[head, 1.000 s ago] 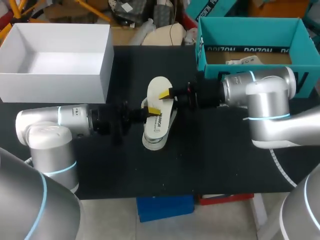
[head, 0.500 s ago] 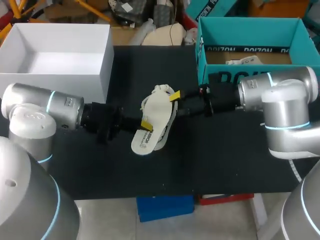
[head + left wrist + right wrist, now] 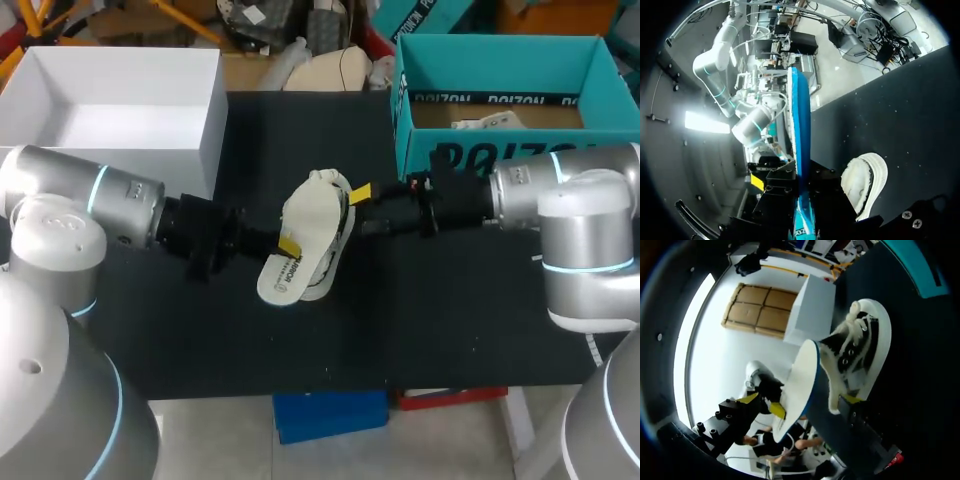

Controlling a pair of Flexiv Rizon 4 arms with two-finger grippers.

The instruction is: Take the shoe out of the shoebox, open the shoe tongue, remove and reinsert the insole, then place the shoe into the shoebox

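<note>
A white and black shoe (image 3: 338, 240) lies in the middle of the black table (image 3: 450, 310), laces toward the back. A white insole (image 3: 305, 215) stands tilted over it, lifted out along the shoe's left side. My left gripper (image 3: 288, 244) is shut on the insole's edge. The right wrist view shows its yellow tips (image 3: 765, 404) pinching the insole (image 3: 802, 380) beside the shoe (image 3: 860, 350). My right gripper (image 3: 358, 194) is open at the shoe's right rim, both fingertips clear of the shoe. In the left wrist view the insole (image 3: 801, 125) runs edge-on ahead of the shoe (image 3: 860, 182).
A white open box (image 3: 110, 110) stands at the back left of the table. A teal shoebox (image 3: 420, 110) stands open at the back right, just behind my right arm. Bare black table lies in front of the shoe.
My right gripper let go of the insole and drew back to the right. My left arm pulled the insole leftward and tilted it, and the shoe stayed in place.
</note>
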